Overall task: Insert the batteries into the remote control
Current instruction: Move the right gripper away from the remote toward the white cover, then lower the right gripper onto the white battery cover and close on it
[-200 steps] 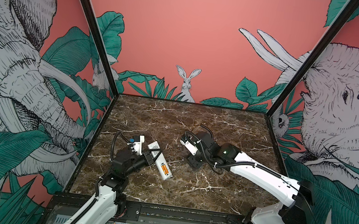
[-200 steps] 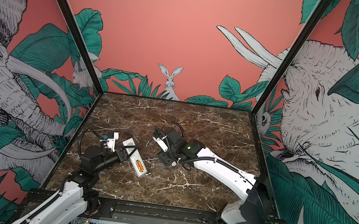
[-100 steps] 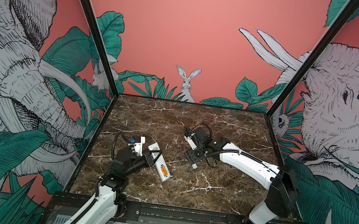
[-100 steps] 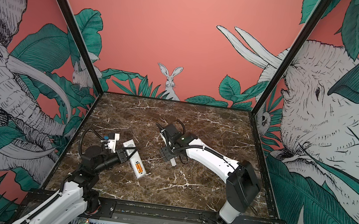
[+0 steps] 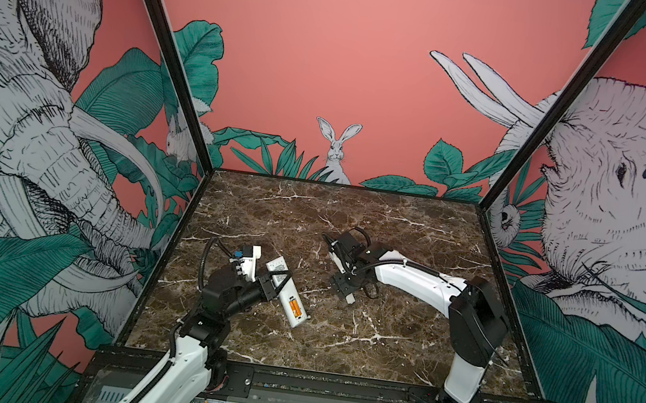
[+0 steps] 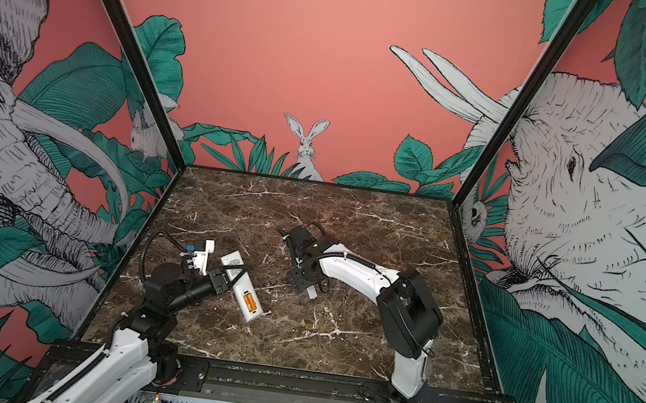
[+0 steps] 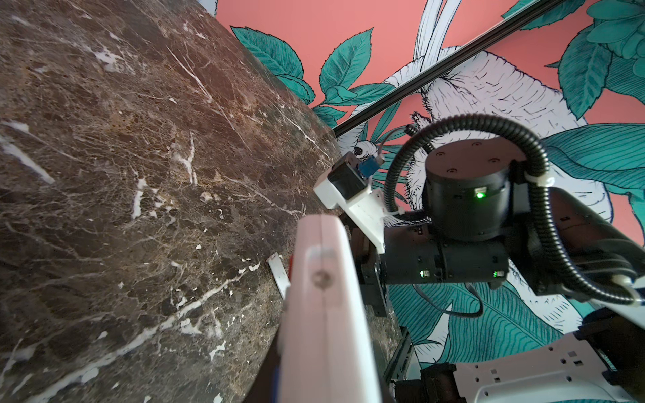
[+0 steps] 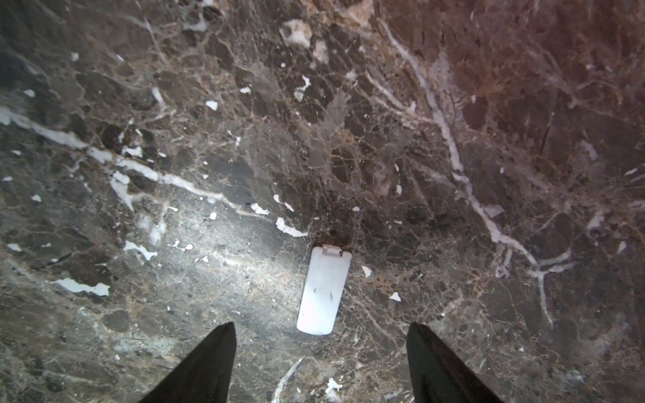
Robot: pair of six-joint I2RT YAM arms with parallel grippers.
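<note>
Right wrist view: my right gripper (image 8: 321,325) is spread wide with nothing between the fingers (image 8: 209,366), hanging over the marble table (image 8: 139,104). The small pale cover (image 8: 323,293) lies flat on the marble just past the tips, roughly centred in the gap, with its clip tab at the end away from me. Neither finger touches it. In both top views that gripper (image 5: 341,290) (image 6: 302,288) points down near the middle of the table, one white corner of the cover (image 5: 349,298) (image 6: 312,292) showing beside it. My left gripper (image 5: 277,280) (image 6: 234,275) is clamped across the remote control (image 5: 288,296) (image 6: 242,288) about mid-length, on the left side of the table, well apart from the right gripper. The remote is back side up and sits diagonally, its labelled end toward the far wall and its battery bay end toward the near edge. The bay is uncovered, and the batteries (image 5: 295,307) (image 6: 249,301) sit in it side by side, orange showing. Can't tell whether the remote's near end touches the marble. Left wrist view: the remote (image 7: 328,314) is close, end-on and blurred, my own fingers are hidden behind it, and the right arm (image 7: 467,195) is beyond it.
</note>
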